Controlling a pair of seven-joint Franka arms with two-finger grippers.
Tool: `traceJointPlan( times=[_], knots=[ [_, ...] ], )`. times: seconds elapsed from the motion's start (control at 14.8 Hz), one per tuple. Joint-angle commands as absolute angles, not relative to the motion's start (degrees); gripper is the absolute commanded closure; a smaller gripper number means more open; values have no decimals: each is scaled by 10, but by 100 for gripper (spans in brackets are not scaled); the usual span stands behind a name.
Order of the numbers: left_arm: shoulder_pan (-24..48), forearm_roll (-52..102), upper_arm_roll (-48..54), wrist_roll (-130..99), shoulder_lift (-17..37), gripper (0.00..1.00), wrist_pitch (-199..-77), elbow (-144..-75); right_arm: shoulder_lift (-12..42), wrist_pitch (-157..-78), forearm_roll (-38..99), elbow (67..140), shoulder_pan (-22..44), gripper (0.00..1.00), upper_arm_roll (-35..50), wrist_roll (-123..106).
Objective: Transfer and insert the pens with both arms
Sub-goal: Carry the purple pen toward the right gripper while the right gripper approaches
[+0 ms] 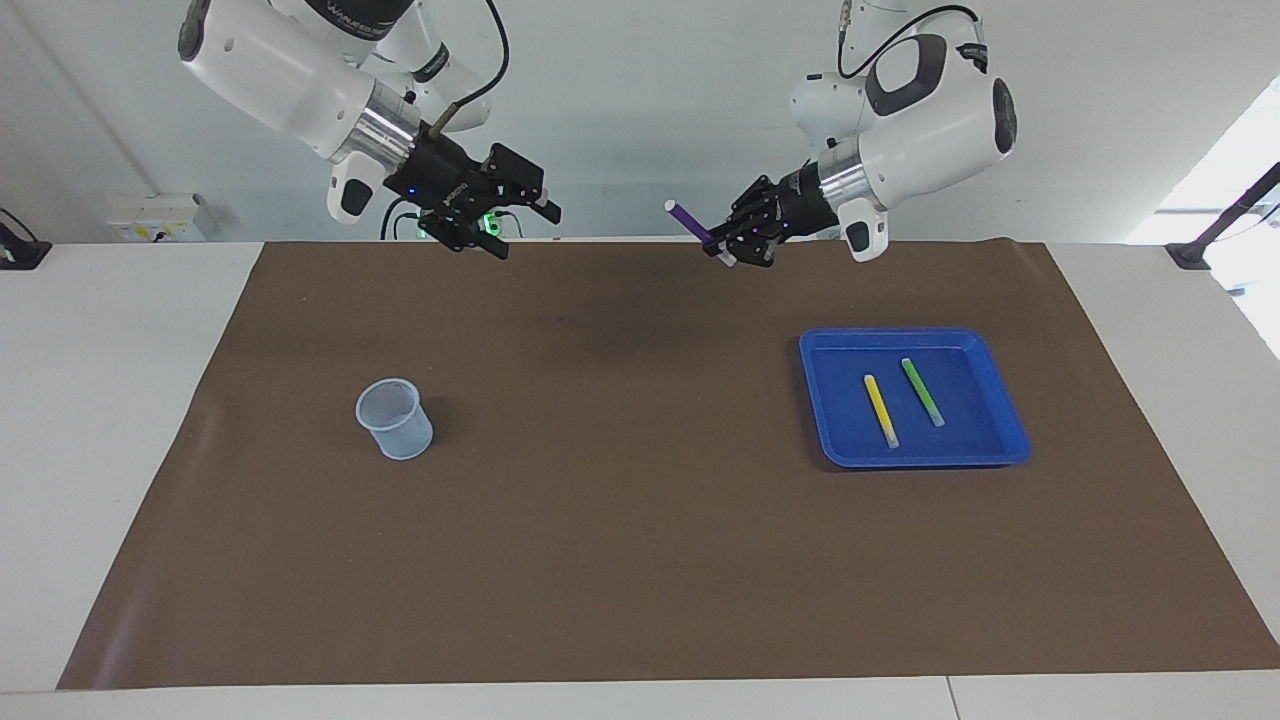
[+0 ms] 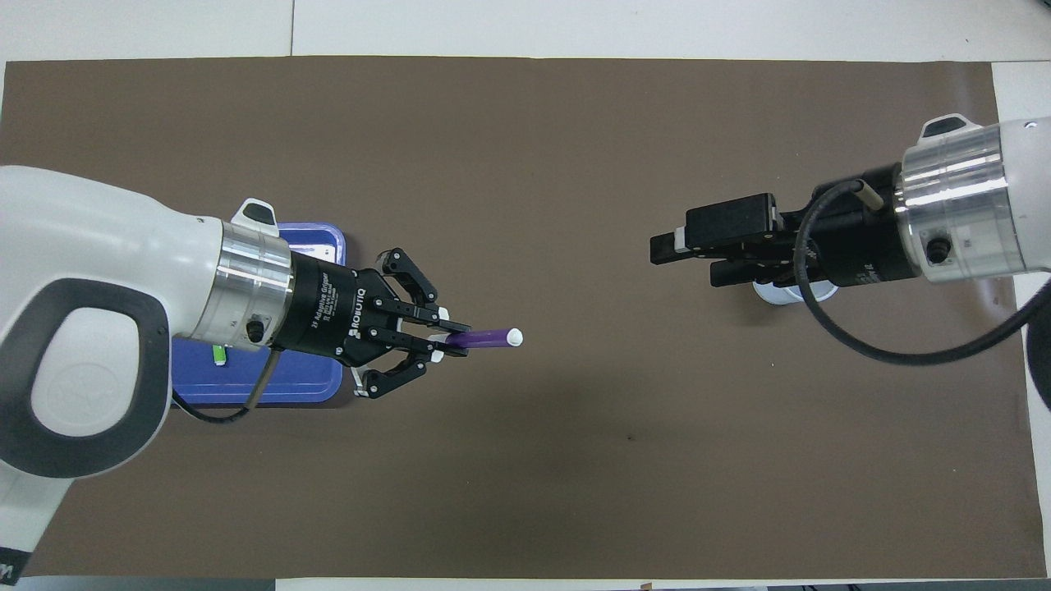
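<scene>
- Purple pen (image 1: 693, 222), one of three pens, is pinched between the closed fingertips of the left gripper (image 1: 727, 252), up in the air over the brown mat (image 1: 620, 520), between the tray and the middle of the table; its whitish end points toward the right arm.
- Left gripper's outer links splay out sideways while its fingertips (image 2: 443, 336) meet on the pen's shaft.
- Two pens lie in the one blue tray (image 1: 1012, 432) at the left arm's end of the table: the yellow pen (image 1: 881, 410) and the green pen (image 1: 922, 391), side by side, apart, slanted alike.
- Right gripper (image 1: 520, 228) hangs in the air with its fingers spread and nothing between them, over the mat between the cup and the middle of the table, pointing toward the left gripper.
- One clear plastic cup (image 1: 395, 419) stands upright on the mat toward the right arm's end, with nothing visible inside.
- Two white arms in all, both raised.
</scene>
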State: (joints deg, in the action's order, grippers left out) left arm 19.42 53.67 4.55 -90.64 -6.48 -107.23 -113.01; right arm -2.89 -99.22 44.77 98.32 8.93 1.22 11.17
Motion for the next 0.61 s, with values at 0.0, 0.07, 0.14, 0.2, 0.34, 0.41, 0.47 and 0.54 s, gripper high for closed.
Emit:
traceJointPlan(
  times=[0.0,0.07,0.14,0.2,0.34,0.41,0.47,0.54],
  knots=[
    [261,577,38,-983,-121,100,-1198,-1215,-50,-1047,464,1015,136,0,12,168],
    [283,577,38,-1011,-122,100,-1241,-1221,-52,-1076,464,1026,155,0,12,180],
    [304,577,38,-1026,-122,100,-1269,-1223,-53,-1102,464,1031,170,0,12,184],
    [317,577,38,-1029,-122,100,-1287,-1228,-52,-1109,464,1032,177,0,12,185],
    [323,584,38,-1041,-122,100,-1303,-1229,-54,-1110,463,1041,185,0,13,190],
    [324,588,38,-1043,-123,100,-1305,-1230,-55,-1109,459,1048,195,0,13,191],
    [322,599,38,-1045,-123,100,-1305,-1230,-60,-1102,449,1052,196,0,13,190],
    [320,604,37,-1047,-123,100,-1305,-1230,-60,-1091,431,1051,196,0,13,189]
  ],
)
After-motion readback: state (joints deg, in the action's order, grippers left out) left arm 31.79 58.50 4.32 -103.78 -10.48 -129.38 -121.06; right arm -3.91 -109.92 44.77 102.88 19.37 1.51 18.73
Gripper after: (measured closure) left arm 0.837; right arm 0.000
